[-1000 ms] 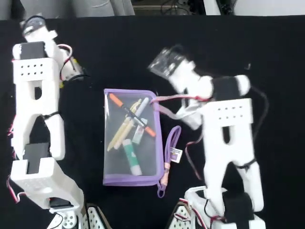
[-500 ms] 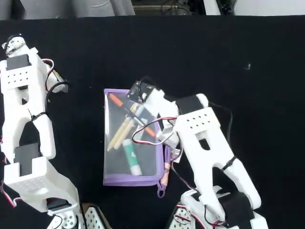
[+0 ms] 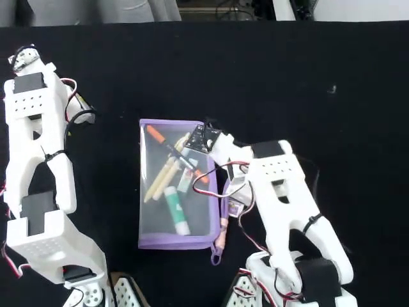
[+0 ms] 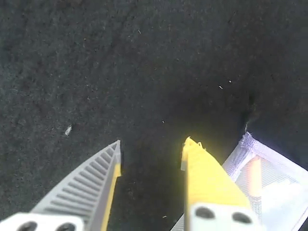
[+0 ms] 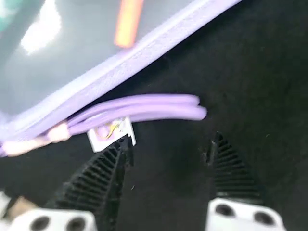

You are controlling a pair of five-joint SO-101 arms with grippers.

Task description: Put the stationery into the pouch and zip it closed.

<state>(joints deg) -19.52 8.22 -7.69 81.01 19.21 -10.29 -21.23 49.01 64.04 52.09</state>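
Stationery is lying inside the pouch, which is resting flat on the black bench between the two arms; through its clear mesh face we are seeing an orange-capped pen lying aslant across the far end, a couple of pale yellow pencils crossing beneath it, and a green and white tube nearer the middle; we are not managing to tell whether the zip is drawn shut.

Purple trim is running round the pouch's edge; a purple wrist strap is lying on the bench just beside the long edge that is facing the right arm, and a small white tag is lying beside it.

We are finding the right hand poised over that edge, about midway along it in the high view; its two dark ribbed fingers are standing wide apart and are gripping nothing; the tag is sitting just beside one fingertip, and the strap's loop is lying just beyond the gap between the two; we are unable to say whether that fingertip is touching the tag.

We are seeing the left hand over bare bench, off the pouch's far corner on the left arm's side; its grey finger and yellow finger are spread open with nothing between them; the pouch's purple corner is showing just beside the yellow finger.
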